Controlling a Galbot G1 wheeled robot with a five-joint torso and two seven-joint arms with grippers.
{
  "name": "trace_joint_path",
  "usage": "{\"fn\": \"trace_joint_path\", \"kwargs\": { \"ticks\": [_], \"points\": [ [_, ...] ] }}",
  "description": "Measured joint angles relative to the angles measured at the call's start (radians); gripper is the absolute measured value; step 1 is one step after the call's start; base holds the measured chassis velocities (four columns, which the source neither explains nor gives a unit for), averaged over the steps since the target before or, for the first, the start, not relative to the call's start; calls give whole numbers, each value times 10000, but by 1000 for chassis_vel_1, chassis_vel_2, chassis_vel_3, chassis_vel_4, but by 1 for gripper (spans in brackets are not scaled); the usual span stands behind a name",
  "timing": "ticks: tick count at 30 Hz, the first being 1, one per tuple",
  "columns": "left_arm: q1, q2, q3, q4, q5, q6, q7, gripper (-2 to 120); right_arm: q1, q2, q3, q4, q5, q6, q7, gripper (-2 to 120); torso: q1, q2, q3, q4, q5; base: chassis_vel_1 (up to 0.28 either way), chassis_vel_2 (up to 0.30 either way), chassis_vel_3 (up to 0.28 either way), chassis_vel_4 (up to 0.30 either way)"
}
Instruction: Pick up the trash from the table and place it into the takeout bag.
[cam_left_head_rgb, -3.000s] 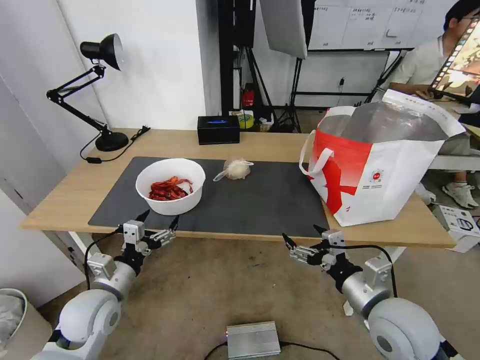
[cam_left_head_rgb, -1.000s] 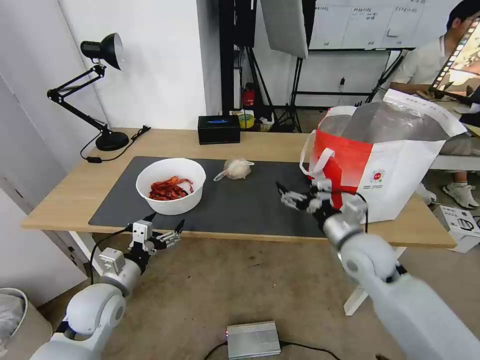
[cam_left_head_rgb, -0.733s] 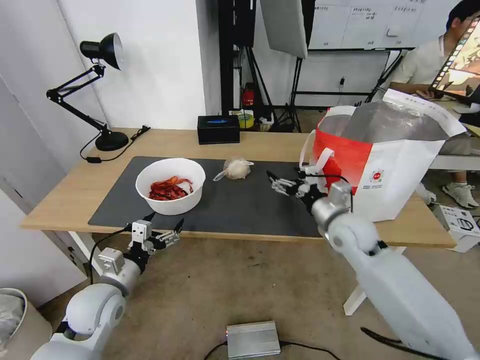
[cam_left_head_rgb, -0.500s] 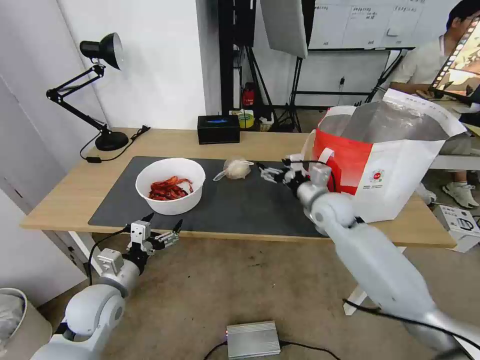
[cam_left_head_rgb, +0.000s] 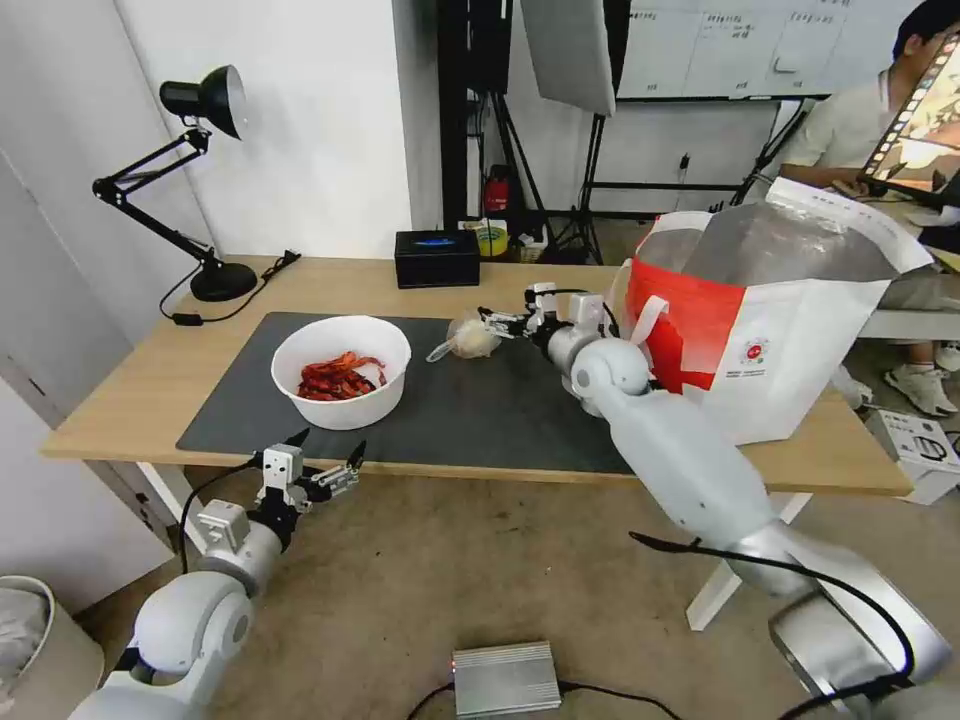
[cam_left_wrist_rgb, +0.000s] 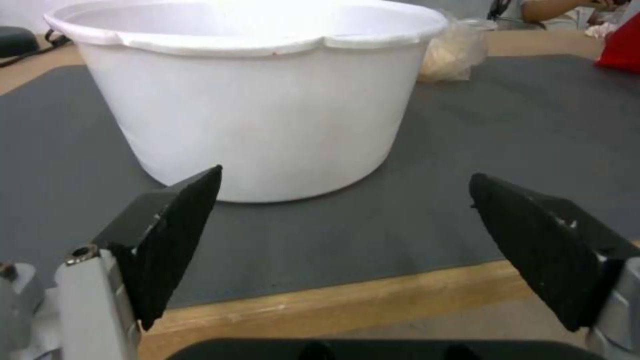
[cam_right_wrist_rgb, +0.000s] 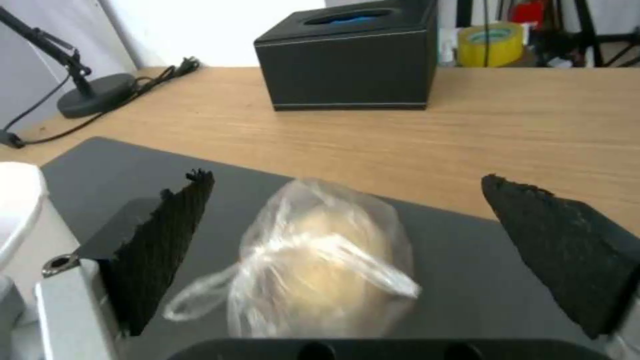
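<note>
Light wood runs the length of the long tabletop (cam_left_head_rgb: 130, 395) on its white legs, with a large dark grey rectangular mat (cam_left_head_rgb: 500, 400) spread over the middle. At the far edge stands a black tissue box (cam_left_head_rgb: 436, 258), and a black desk lamp (cam_left_head_rgb: 205, 100) is perched at the far left corner.

On the mat's left part sits a white round bowl (cam_left_head_rgb: 342, 372) holding red scraps. Near it, toward the middle of the mat, lies a knotted clear plastic bag (cam_left_head_rgb: 468, 338) wrapped around a whitish lump. At the table's right end stands the large white-and-red takeout bag (cam_left_head_rgb: 770, 330), upright, its silver foil lining showing through the open mouth and a white loop handle hanging on the side facing the mat.

The right arm reaches out over the mat, and the right gripper (cam_left_head_rgb: 500, 322) hovers just beside the knotted bag; in the right wrist view its black fingers (cam_right_wrist_rgb: 170, 240) are spread wide with the bag lying between them, not pinched.

The left gripper (cam_left_head_rgb: 322, 455) hovers at the near table edge, in front of the bowl, its fingers (cam_left_wrist_rgb: 177, 235) likewise wide apart and holding nothing.
</note>
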Motion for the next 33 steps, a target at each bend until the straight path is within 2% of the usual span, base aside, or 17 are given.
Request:
{"fn": "trace_joint_path", "kwargs": {
  "ticks": [13, 33],
  "points": [
    [-5, 13, 7, -82, -8, -20, -8, 100, 781, 749, -45, -1477, -880, -1227, -917, 100, -1, 0, -1, 0, 1, 0, 0, 0, 0],
    [-20, -98, 112, -122, 7, -32, -8, 100, 1077, 1065, -177, -2576, -1763, -1169, -2052, 100, -2, 0, -1, -1, 2, 0, 0, 0, 0]
  ]
}}
